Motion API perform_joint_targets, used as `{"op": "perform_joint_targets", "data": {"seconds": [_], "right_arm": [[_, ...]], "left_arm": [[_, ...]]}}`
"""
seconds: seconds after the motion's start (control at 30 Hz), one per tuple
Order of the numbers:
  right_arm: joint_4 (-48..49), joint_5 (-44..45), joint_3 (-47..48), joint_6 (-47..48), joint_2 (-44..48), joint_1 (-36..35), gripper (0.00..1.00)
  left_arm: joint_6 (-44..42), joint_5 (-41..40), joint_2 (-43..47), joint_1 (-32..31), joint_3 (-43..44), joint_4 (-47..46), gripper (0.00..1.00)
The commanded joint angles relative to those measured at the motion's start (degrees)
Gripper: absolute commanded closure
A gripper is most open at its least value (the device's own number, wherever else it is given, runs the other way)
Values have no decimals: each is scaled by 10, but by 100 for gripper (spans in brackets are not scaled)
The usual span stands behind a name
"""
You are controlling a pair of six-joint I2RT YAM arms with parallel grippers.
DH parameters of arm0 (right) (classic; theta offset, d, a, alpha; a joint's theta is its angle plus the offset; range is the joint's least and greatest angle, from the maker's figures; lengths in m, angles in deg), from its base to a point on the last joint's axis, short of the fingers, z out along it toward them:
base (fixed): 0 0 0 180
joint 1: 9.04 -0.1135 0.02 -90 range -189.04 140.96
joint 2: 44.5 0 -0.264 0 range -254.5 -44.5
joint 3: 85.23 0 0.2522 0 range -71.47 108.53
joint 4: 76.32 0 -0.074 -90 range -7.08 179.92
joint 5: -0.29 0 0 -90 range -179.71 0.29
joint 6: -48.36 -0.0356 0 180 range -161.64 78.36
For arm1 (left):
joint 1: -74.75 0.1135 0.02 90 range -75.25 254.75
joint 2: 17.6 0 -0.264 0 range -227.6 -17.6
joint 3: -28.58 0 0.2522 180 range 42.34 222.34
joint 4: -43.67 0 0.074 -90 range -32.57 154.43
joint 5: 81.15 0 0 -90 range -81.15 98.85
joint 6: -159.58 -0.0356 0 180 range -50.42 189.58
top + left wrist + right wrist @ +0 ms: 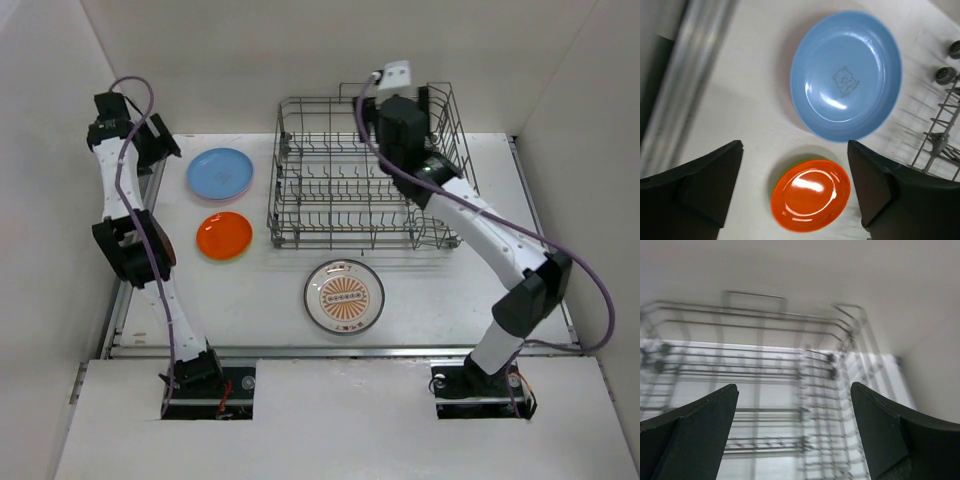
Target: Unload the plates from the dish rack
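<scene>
The dish rack is a grey rectangular wire basket with upright tines and raised handles. It stands at the back middle of the white table.

The blue plate is round and glossy with a small bear print at its centre. It lies flat on the table close to the rack's left side. The orange plate is smaller and glossy. It lies just nearer than the blue one, resting on a lime green plate of which only an edge shows. A white plate with an orange sunburst lies flat in front of the rack, apart from it.

The left gripper has its jaws spread wide and grips nothing. It hangs above the table's left edge, to the left of the blue and orange plates, and touches neither. The right gripper also has its jaws wide and grips nothing. It is raised over the rack's right half and faces the wire; its wrist view is blurred.
</scene>
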Motion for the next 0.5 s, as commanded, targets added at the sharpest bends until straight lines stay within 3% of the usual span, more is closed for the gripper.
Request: {"op": "perform_joint_targets", "data": {"seconds": [0.0,0.1,0.27,0.47], "right_arm": [[-37,81,-40,-74,130,76,0],[-89,105,-111,-104,196,126,0],[-169,65,-200,-169,374,169,0],[-267,18,-216,-244,497,175,0]], "left_arm": [[-40,-92,148,-1,-24,16,14],[-72,-157,240,-1,-92,11,0],[-97,-238,361,11,-193,39,0],[-104,-232,371,31,-200,189,0]]}}
